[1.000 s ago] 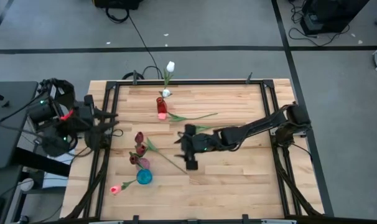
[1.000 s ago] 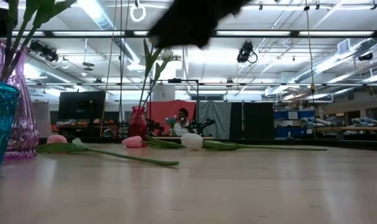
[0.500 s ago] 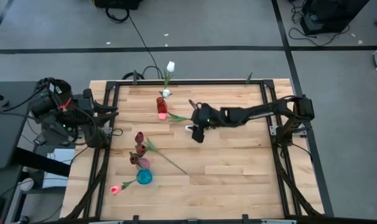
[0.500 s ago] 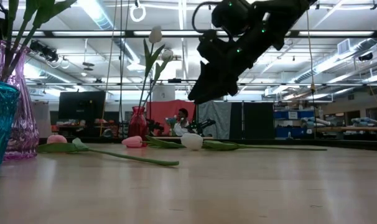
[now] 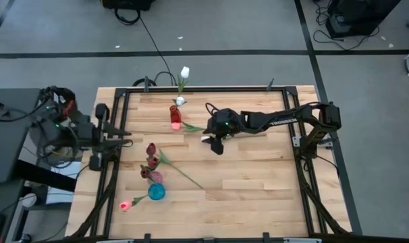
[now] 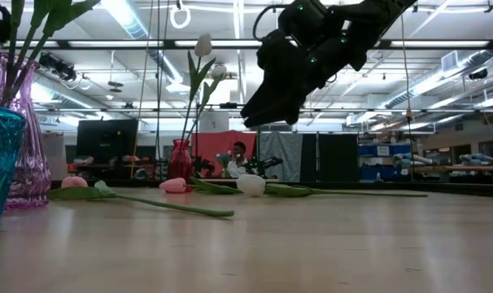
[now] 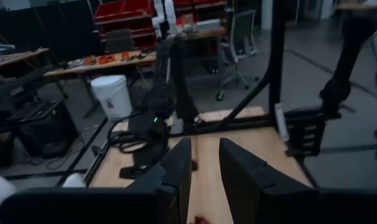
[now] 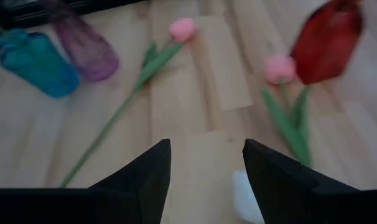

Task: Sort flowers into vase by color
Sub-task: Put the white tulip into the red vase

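Note:
A white flower [image 8: 244, 198] lies on the table, its head [image 6: 250, 185] right of the red vase [image 5: 175, 116]. My right gripper [image 5: 214, 144] moves open just above that head, fingers slanting down, touching nothing. A pink flower [image 8: 279, 67] lies with its head at the red vase's foot. Another pink flower [image 8: 182, 28] lies beside the purple vase [image 5: 152, 177], which holds maroon flowers [image 5: 150, 148]. The teal vase [image 5: 156, 192] holds a pink flower [image 5: 125, 204]. Two white flowers stand in the red vase. My left gripper [image 5: 126, 135] is moving at the left edge, open.
Black frame rails [image 5: 289, 111] run along the table's edges, and each arm's base stands on one side. Bare wood [image 5: 258, 196] lies toward the near right. The lying pink flower's long stem [image 5: 184, 174] crosses the table's middle.
My right gripper has swung from the table's middle toward the far edge, and is still moving over the white flower head beside the red vase. My left gripper has turned at the left edge and now points level across the table. No flower has moved.

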You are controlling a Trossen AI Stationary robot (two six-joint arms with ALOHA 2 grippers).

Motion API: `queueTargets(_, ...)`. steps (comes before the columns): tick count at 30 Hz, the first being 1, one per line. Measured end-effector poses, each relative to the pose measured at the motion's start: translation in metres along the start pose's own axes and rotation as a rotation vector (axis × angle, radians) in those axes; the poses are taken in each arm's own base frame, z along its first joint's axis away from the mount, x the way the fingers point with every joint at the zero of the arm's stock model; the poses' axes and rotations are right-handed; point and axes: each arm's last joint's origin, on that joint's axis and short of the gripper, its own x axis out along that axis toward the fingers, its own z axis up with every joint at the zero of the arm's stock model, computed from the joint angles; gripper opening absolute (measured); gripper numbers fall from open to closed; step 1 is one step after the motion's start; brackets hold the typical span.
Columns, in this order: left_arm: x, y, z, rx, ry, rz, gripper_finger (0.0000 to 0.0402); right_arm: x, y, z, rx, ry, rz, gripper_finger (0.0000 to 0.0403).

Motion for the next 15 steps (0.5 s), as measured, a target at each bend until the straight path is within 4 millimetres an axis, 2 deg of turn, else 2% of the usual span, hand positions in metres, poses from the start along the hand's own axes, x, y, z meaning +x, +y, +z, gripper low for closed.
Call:
queueTargets(4,0.012,-0.005,-0.022,0.0,0.016,0.031,0.0081,0.001,0.008,-0.001,-0.017,0.007,0.081,0.0212)
queueTargets(9,0.029,-0.012,-0.054,0.027,0.049,-0.022,0.0066,0.0,0.022,0.0,-0.011,0.001,0.124,0.0212)
queueTargets(15,0.025,0.003,-0.074,-0.032,-0.008,-0.035,0.0046,0.007,0.053,-0.008,-0.021,0.008,0.082,0.0212)
